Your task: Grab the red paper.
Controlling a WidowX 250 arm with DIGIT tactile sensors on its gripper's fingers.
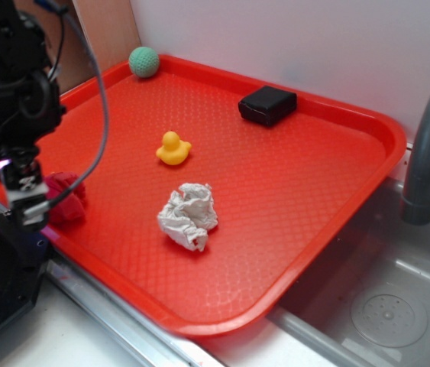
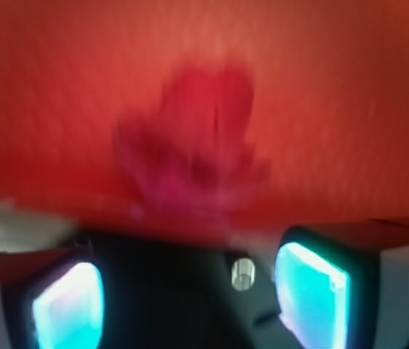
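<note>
I am hovering the gripper (image 2: 189, 291), fingers spread apart and empty, just above the red paper (image 1: 66, 196) lying at the orange-red tray's (image 1: 291, 191) near-left edge, the grab itself not yet made.

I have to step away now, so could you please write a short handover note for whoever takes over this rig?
Gripper: open, holding nothing, with the red paper showing between and beyond its fingers in the blurred wrist view.
Red paper: lies at the near-left edge of the tray, partly hidden by the arm in the exterior view.
Also on the tray: white paper wad, yellow duck, black box, green ball.
Done: gripper brought close to the red paper.
Left: close on the paper and lift.
</note>
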